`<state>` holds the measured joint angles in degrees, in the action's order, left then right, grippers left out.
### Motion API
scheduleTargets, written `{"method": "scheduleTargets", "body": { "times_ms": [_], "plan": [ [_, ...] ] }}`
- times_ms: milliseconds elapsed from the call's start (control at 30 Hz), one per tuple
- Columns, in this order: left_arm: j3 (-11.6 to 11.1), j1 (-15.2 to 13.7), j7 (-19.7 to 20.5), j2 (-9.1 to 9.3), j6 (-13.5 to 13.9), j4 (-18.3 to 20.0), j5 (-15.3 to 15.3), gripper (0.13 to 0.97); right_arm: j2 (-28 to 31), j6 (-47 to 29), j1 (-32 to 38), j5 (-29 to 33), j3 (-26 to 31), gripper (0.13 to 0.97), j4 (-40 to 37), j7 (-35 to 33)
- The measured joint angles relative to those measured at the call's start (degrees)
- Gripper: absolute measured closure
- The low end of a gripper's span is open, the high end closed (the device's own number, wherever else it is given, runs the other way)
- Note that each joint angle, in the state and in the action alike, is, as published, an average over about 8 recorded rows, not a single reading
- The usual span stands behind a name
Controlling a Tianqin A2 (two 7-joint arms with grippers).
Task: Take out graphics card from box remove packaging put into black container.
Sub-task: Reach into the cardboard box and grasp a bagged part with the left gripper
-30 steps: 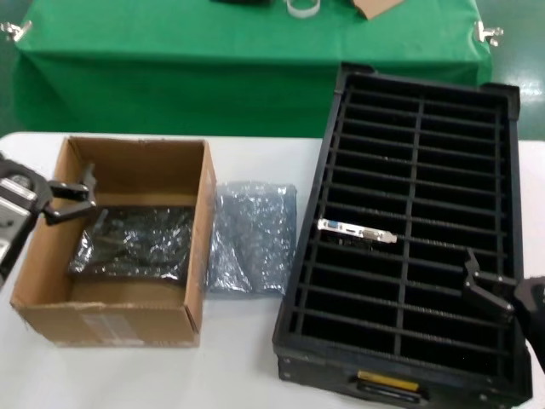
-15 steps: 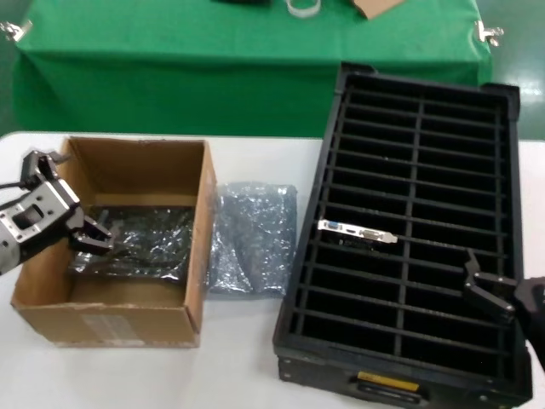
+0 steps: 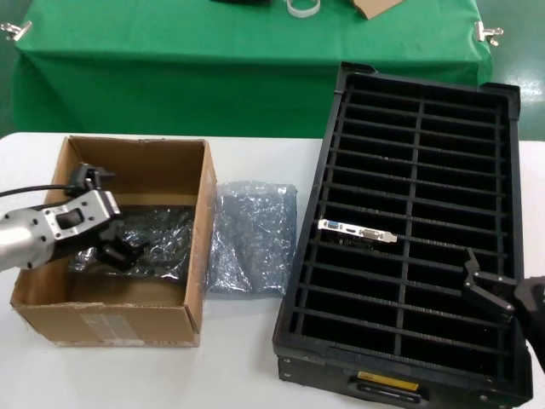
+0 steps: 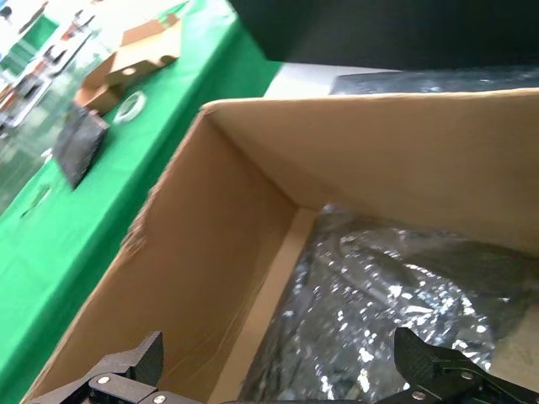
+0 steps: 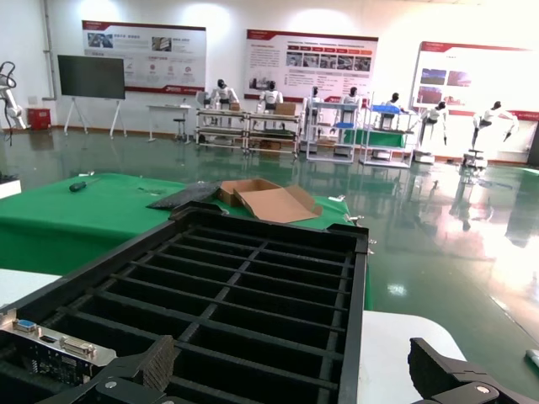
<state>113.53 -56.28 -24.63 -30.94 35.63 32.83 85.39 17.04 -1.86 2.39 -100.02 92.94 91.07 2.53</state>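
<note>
The graphics card (image 3: 162, 243), wrapped in its shiny grey packaging, lies on the floor of the brown box (image 3: 102, 322). My left gripper (image 3: 119, 250) is down inside the box over the card's left end. In the left wrist view it (image 4: 282, 370) is open, with the wrapped card (image 4: 396, 303) lying between and beyond the fingertips, beside the box wall (image 4: 219, 252). The black container (image 3: 300, 281) stands to the right. My right gripper (image 3: 481, 285) hovers open over its near right corner, seen again in the right wrist view (image 5: 299, 370) above the slots (image 5: 253, 295).
A loose empty grey bag (image 3: 253, 234) lies on the white table (image 3: 230, 366) between box and container. Another card's silver bracket (image 3: 358, 230) sticks up from a left-column slot, also seen as a bracket (image 5: 50, 332) from the right wrist. A green-draped table (image 3: 170, 77) stands behind.
My left gripper has swung from the box's left rim rightward and down into the box, over the wrapped card. The right arm has not moved.
</note>
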Motion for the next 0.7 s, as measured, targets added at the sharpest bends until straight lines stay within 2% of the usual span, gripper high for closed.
{"method": "scheduleTargets", "body": {
  "times_ms": [433, 700],
  "plan": [
    [-2.1, -3.8, -22.4, 3.88, 1.3, -11.3, 1.8, 0.132, 0.0, 0.0, 0.0, 0.0, 0.0, 0.129, 0.0, 0.0],
    [-3.5, -6.1, -31.6, 5.25, 2.3, -18.1, 2.7, 0.132, 0.0, 0.0, 0.0, 0.0, 0.0, 0.129, 0.0, 0.0]
  ]
}}
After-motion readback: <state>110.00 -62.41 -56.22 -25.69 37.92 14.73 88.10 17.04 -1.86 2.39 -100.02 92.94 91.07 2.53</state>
